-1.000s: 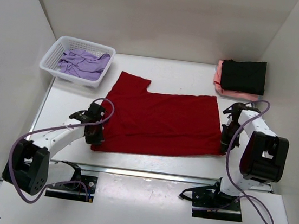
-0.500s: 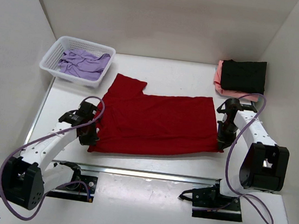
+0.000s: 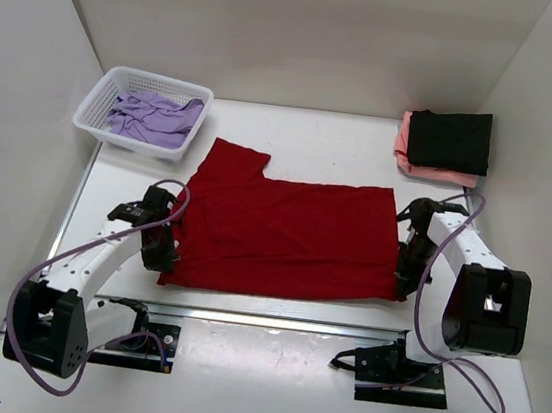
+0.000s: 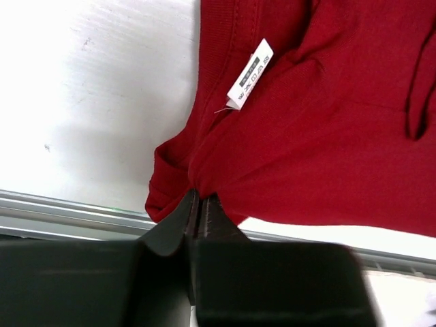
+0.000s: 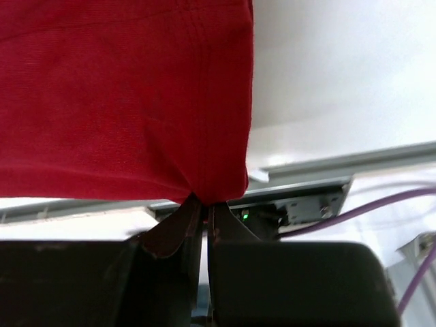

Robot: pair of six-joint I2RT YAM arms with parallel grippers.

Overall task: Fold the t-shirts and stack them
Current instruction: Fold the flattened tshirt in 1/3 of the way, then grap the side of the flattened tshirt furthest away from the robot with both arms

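Observation:
A bright red t-shirt (image 3: 287, 236) lies spread across the middle of the table. My left gripper (image 3: 165, 256) is shut on its near left corner, close to the collar tag (image 4: 249, 73); the red cloth (image 4: 320, 136) bunches at the closed jaws (image 4: 201, 199). My right gripper (image 3: 407, 281) is shut on the near right hem corner; the red cloth (image 5: 122, 95) hangs from the closed jaws (image 5: 204, 203). A black t-shirt (image 3: 450, 139) lies folded on a salmon pink one (image 3: 405, 142) at the back right. A lavender t-shirt (image 3: 154, 117) lies crumpled in the basket.
A white mesh basket (image 3: 99, 104) stands at the back left. A metal rail (image 3: 282, 321) runs along the table's near edge, just behind the arm bases. White walls close in the left, back and right sides.
Both grippers have pulled the red t-shirt toward the near edge and slightly left. The shirt now lies flatter, with its near hem close to the rail.

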